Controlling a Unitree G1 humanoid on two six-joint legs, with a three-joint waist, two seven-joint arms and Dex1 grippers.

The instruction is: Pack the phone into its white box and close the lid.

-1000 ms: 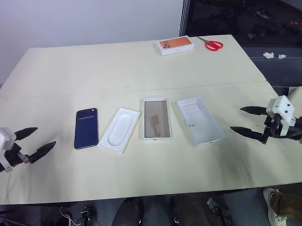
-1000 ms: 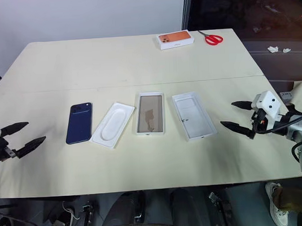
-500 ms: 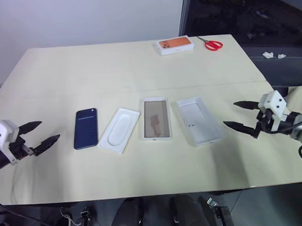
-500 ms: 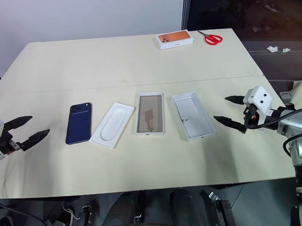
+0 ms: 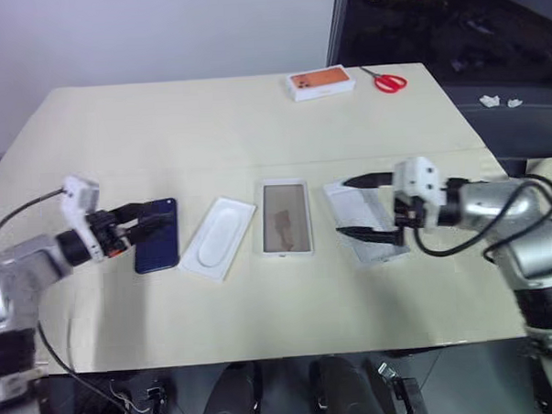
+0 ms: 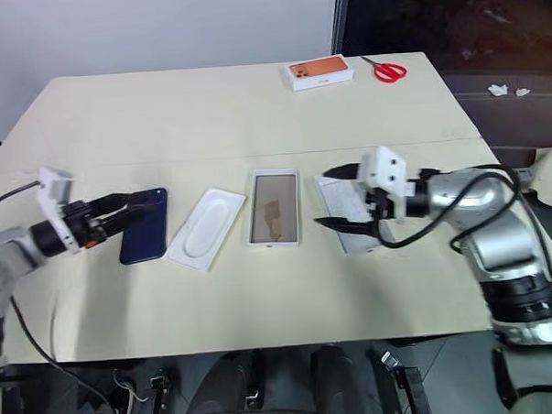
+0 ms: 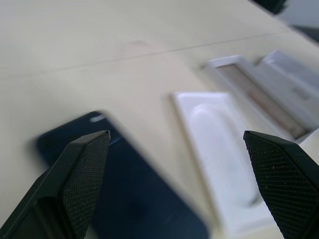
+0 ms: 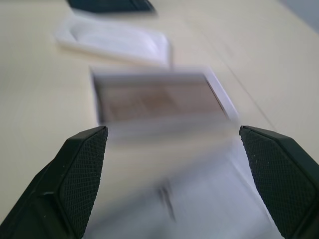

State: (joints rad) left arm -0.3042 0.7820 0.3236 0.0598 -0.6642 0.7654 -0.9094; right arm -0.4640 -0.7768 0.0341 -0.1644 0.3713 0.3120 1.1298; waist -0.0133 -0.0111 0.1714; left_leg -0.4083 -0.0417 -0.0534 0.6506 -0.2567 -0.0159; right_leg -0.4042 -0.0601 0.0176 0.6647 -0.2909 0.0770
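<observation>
The left gripper (image 5: pixel 144 222) hangs over the near-left part of the table (image 5: pixel 208 118), fingers spread wide and holding nothing. Its fingertips reach over the left edge of the phone (image 5: pixel 158 241), one near the camera corner, the other lower down. The forearm comes in from the left, nearly level, pointing right.

The phone is a slim dark blue slab lying flat with its back up. Just to its right sits a thin white insert (image 5: pixel 219 238) with an oval hollow, slightly askew. Next comes the white box (image 5: pixel 287 217), a shallow cardboard tray with a tan-brown floor, lying lengthwise away from the robot. Just right of that lies the lid (image 6: pixel 346 208), inside up and plain white.

The right gripper (image 5: pixel 358 206) hovers above the lid, fingers released and far apart, one toward the lid's far end, the other toward its near end. That arm bends in from the right and points left, tilted slightly down.

At the far edge lie an orange-topped box (image 5: pixel 322 82) and red-handled scissors (image 5: pixel 387 80).
</observation>
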